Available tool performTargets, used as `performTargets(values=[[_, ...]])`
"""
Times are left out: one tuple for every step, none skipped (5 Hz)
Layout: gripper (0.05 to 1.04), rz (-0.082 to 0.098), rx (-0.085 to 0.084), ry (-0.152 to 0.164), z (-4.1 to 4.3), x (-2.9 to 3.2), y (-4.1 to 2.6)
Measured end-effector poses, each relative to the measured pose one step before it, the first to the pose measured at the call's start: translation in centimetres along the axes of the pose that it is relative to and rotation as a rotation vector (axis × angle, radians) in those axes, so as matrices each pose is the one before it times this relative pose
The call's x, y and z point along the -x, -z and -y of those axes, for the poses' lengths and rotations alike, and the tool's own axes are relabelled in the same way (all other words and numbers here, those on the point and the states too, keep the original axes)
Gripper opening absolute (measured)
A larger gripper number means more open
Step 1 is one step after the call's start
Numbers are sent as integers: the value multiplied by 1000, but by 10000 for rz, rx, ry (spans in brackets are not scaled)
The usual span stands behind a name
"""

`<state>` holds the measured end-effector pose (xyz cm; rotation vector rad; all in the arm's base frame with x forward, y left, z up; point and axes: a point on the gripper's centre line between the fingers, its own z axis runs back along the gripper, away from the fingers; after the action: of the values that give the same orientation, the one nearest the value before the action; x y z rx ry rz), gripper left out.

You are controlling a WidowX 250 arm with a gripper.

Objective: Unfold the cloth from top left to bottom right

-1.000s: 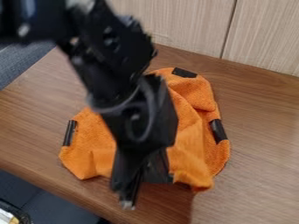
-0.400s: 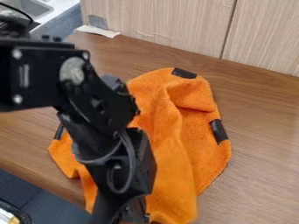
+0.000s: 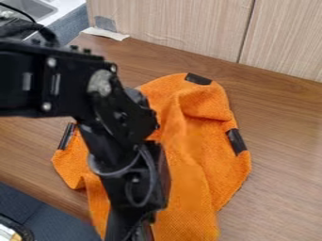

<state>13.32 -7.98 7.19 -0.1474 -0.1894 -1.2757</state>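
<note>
Orange cloth (image 3: 189, 164), part-spread and rumpled, centre to bottom of the frame.
We see folds at its upper right, so we judge the unfolding unfinished; the black strips (image 3: 236, 141) along its edges perhaps mark where to grip. The gripper (image 3: 130, 229) hangs over its lower left part, probably to work that edge, though whether it is clamped or released we cannot tell. Beneath lies the wooden table (image 3: 283, 113). We can read no labels or writing.
</note>
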Motion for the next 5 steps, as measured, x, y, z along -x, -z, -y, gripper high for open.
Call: performTargets(values=[[800, 28, 5, -54, -100, -196, -185], [1002, -10, 101, 113, 111, -480, -460], [1004, 200, -298, 234, -160, -1190, -1685], [999, 218, -306, 78, -653, -1371, -1449], [999, 344, -259, -126, -1625, -1305, -1077]])
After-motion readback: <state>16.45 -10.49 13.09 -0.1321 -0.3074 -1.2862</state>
